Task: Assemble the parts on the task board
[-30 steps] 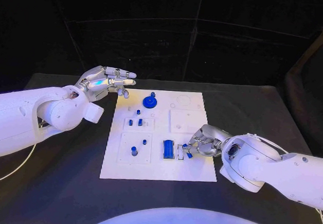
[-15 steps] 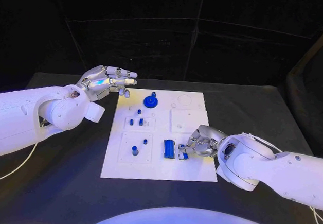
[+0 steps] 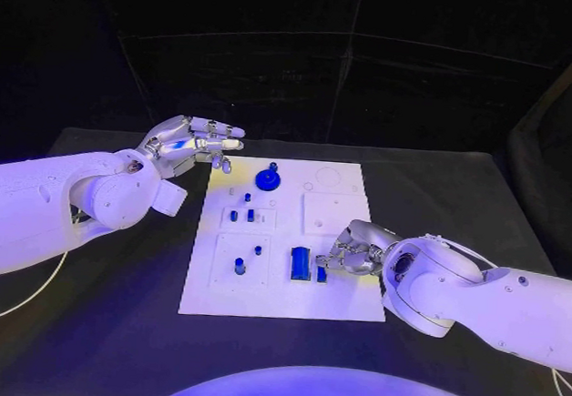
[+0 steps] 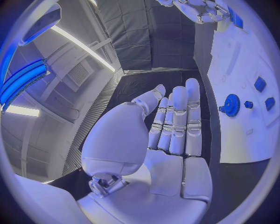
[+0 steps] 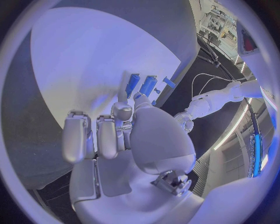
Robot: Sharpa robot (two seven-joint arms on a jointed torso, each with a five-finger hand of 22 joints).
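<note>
Right hand [image 3: 356,249] has crept a bit further left over the task board [image 3: 283,300] since a second ago, and its fingertips are now right beside the small blue piece [image 3: 322,273] at the near right of the board. From the head view I can't tell if it's actually pinching that piece or just touching it. The blue block [image 3: 300,262] sits just left of it. At the far end there's the blue gear [image 3: 266,179], and some small blue pegs [image 3: 240,216] stand in the left-hand recesses. Left hand [image 3: 186,142] hovers off the board's far left corner, fingers nearly straight, nothing in it.

Left wrist view shows what the head can't: the left hand [image 4: 169,126] with fingers straight and side by side, palm empty, the gear [image 4: 231,104] off beyond them.

Right wrist view: the right hand [image 5: 125,128] has fingers bent down on the board, thumb tip near two blue pieces [image 5: 141,85]. Contact is hidden behind the thumb, so the grip stays unclear.
</note>
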